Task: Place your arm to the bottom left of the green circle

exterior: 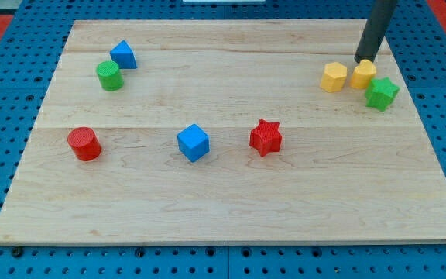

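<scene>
At the upper right of the frame my tip [365, 60] rests just above a yellow block [363, 75]; a bare rod, it has no claw and holds nothing. The green round cylinder block [109, 75] sits upper left. Best sweep across the open wood, stopping below-left of it without nudging the blue triangular block [123, 54].

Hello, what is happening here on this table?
A robot arm with a dark rod pushes blocks on a wooden board. My tip is at the view's top right, just above two yellow blocks, with a green star beside them. The green circle sits far away at the view's top left, next to a blue block.
</scene>
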You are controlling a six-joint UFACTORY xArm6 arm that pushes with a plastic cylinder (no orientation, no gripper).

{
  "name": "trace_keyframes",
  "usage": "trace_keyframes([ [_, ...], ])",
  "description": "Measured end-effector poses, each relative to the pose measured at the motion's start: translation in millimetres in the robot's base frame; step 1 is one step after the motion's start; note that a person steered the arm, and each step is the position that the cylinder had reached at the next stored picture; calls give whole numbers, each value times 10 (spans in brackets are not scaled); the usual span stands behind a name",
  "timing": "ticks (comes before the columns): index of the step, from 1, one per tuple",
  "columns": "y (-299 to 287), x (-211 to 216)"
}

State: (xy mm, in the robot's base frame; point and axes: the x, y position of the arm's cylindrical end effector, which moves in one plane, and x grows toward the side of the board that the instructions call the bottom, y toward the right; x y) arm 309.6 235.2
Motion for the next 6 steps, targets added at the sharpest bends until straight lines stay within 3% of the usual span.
trace_keyframes([
  [1,0,82],
  [3,-259,-570],
  [4,-1070,-687],
  [5,-2030,-424],
  [6,-2539,323],
])
